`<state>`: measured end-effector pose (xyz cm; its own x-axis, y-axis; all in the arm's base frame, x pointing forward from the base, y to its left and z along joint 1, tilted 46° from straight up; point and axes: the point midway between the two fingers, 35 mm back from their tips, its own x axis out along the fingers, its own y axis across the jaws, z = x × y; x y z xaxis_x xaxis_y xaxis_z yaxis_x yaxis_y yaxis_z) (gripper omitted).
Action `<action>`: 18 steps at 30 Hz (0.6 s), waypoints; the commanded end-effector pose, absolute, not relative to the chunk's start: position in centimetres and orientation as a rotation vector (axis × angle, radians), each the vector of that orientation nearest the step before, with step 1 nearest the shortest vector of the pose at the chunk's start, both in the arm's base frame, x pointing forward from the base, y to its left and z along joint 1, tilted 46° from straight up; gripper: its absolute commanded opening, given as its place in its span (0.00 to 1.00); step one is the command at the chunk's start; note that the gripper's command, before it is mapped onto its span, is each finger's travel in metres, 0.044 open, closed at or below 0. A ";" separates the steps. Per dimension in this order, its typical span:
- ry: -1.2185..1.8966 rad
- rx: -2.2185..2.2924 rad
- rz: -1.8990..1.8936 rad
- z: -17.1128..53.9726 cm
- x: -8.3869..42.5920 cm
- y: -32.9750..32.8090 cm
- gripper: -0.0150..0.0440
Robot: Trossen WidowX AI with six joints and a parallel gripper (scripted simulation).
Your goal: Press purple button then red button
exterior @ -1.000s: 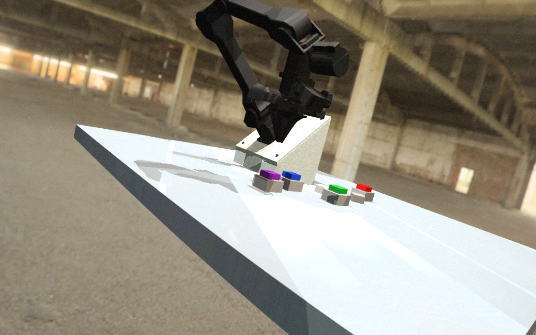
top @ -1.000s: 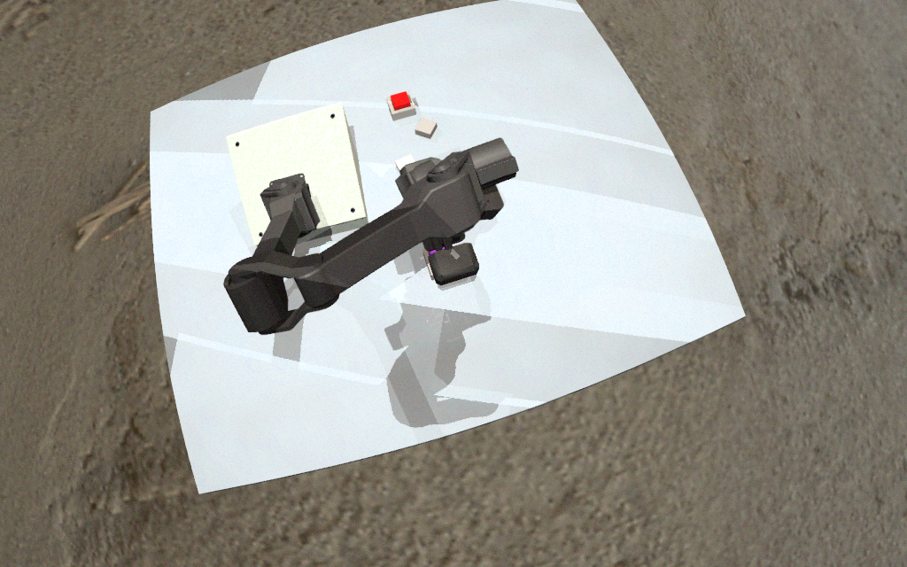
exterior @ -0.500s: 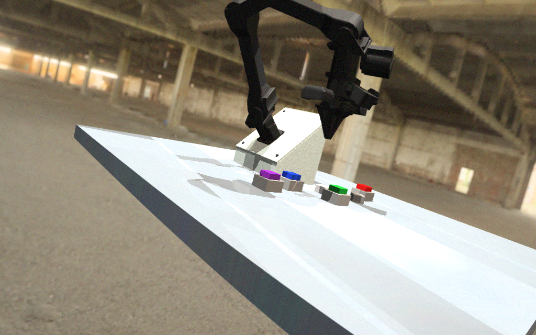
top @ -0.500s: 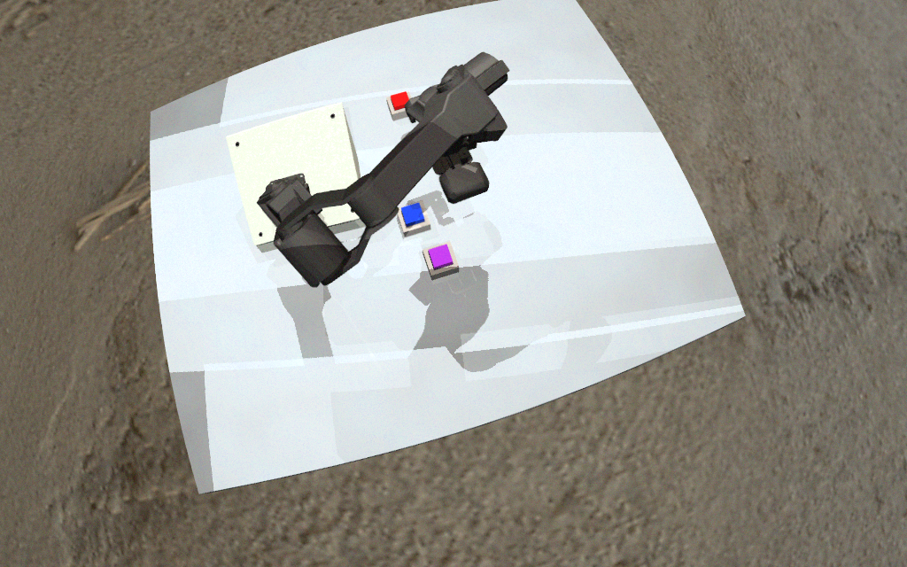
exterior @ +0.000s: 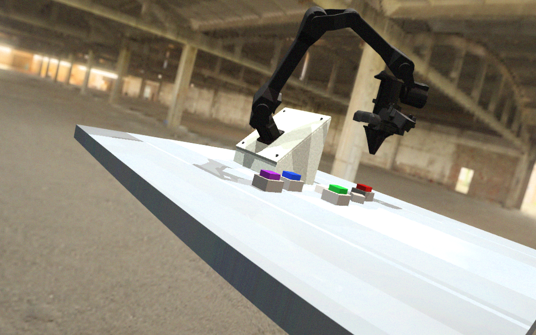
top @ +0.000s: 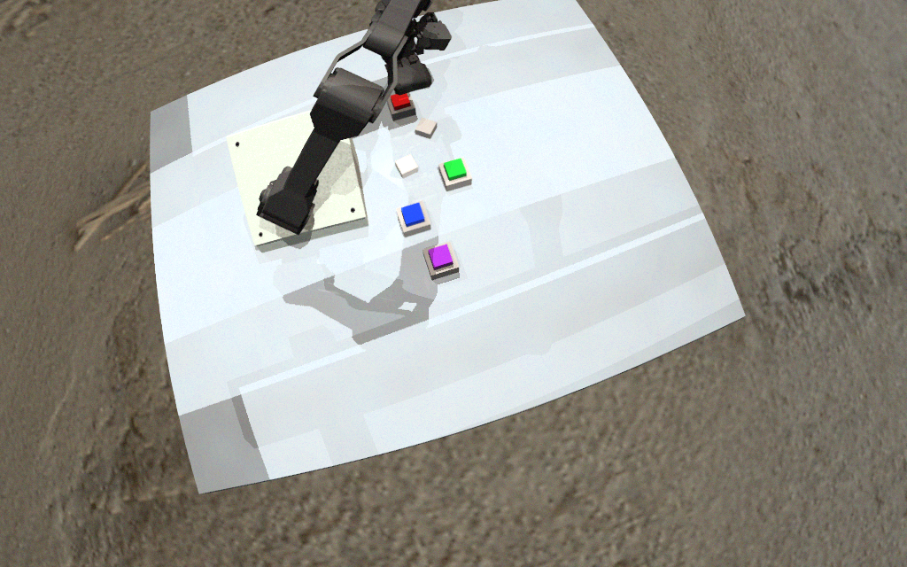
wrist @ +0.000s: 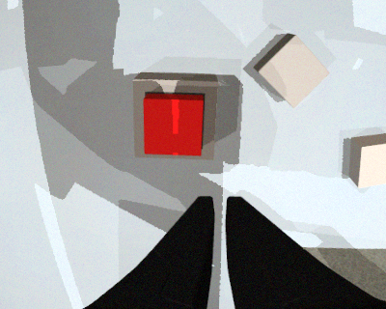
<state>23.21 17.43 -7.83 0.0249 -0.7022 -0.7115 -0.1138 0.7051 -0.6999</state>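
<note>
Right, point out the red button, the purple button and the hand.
red button (wrist: 174, 124), wrist view, middle of its red cap.
purple button (top: 440, 255), top view, middle of its purple cap.
hand (exterior: 374, 150), exterior view, tip of the shut fingers, raised above the red button.

Green button (top: 454, 168) and blue button (top: 412, 214) on table (top: 584, 211); two pale blocks (top: 426, 127) (top: 406, 165) apart between them.

Top view overhead, exterior low and oblique, wrist close downward.
</note>
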 end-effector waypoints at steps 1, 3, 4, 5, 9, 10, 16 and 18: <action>1.495 -0.684 -0.537 -9.4 22.4 18.5 0.29; 1.495 -0.684 -0.537 -9.4 22.4 18.5 0.29; 1.495 -0.684 -0.537 -9.4 22.4 18.5 0.29; 1.495 -0.684 -0.537 -9.4 22.4 18.5 0.29; 1.495 -0.684 -0.537 -11.1 22.6 17.0 0.29; 1.494 -0.684 -0.537 -12.3 22.6 15.8 0.29; 1.494 -0.685 -0.539 -13.8 22.5 14.1 0.29; 1.494 -0.685 -0.539 -14.0 22.6 14.0 0.29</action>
